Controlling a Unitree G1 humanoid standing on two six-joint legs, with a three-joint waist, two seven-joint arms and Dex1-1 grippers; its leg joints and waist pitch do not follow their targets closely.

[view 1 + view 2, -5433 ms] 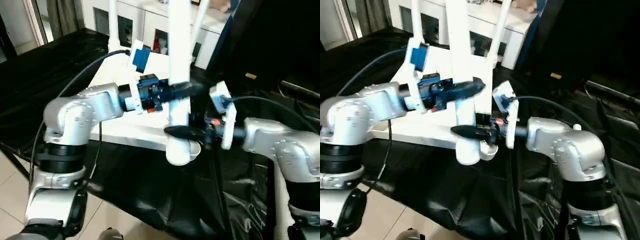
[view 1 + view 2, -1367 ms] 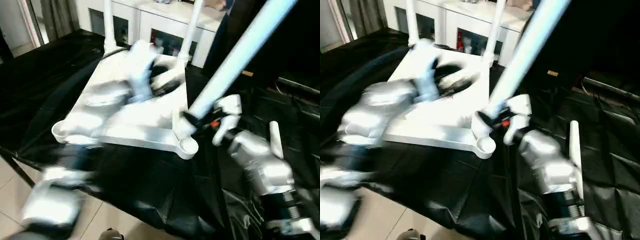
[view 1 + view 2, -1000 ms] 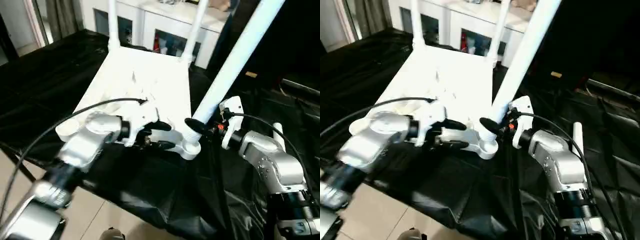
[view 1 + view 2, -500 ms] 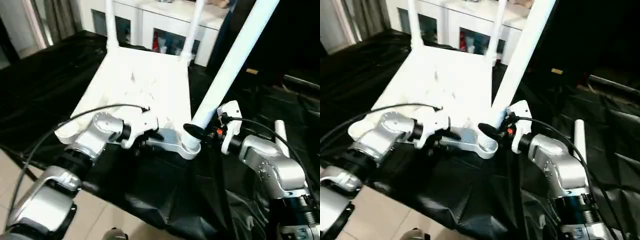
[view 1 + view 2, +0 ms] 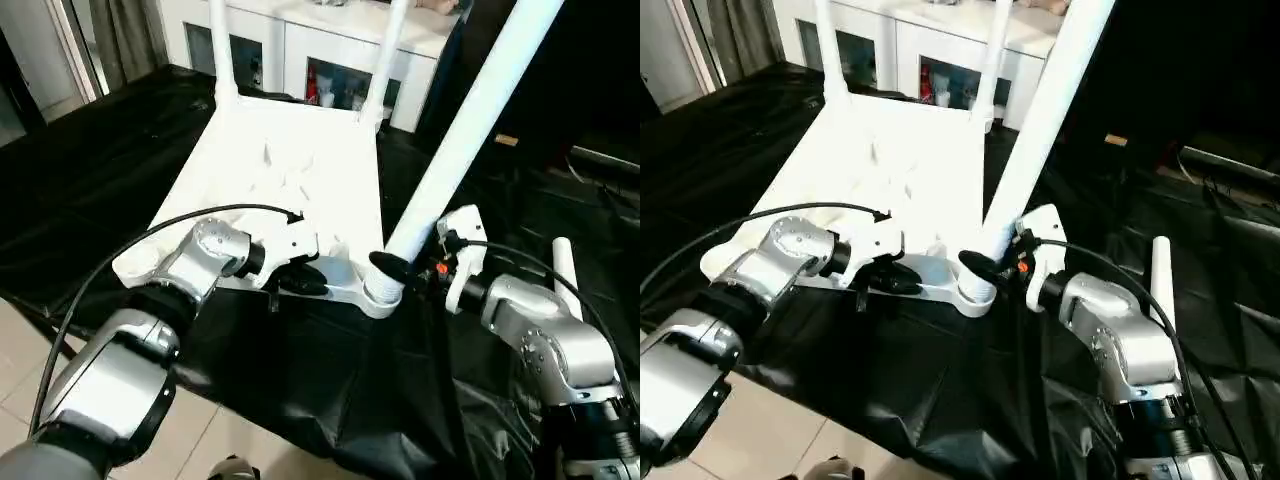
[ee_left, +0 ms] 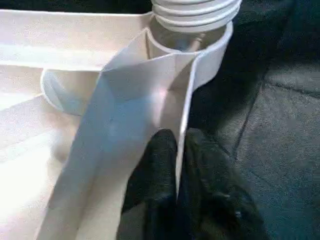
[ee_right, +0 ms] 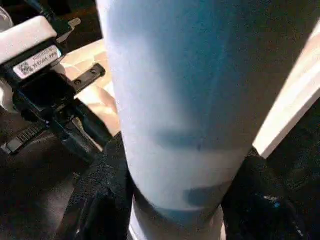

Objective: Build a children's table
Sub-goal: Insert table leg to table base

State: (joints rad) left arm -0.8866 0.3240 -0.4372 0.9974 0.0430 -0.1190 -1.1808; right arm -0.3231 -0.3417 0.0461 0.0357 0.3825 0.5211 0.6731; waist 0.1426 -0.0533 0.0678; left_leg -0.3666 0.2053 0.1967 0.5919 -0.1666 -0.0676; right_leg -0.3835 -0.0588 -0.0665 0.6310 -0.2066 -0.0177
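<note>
Head pair looks down; wrists close on corner socket (image 6: 192, 47).

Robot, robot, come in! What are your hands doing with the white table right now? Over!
Left tool pinching upturned white plastic tabletop's rim. Right tool holding long white tubular leg, tilted, at the corner socket. Nothing blocking.

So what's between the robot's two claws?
The table's corner socket, with the tilted leg entering it, sits between the left gripper and right gripper in the left eye view.
</note>
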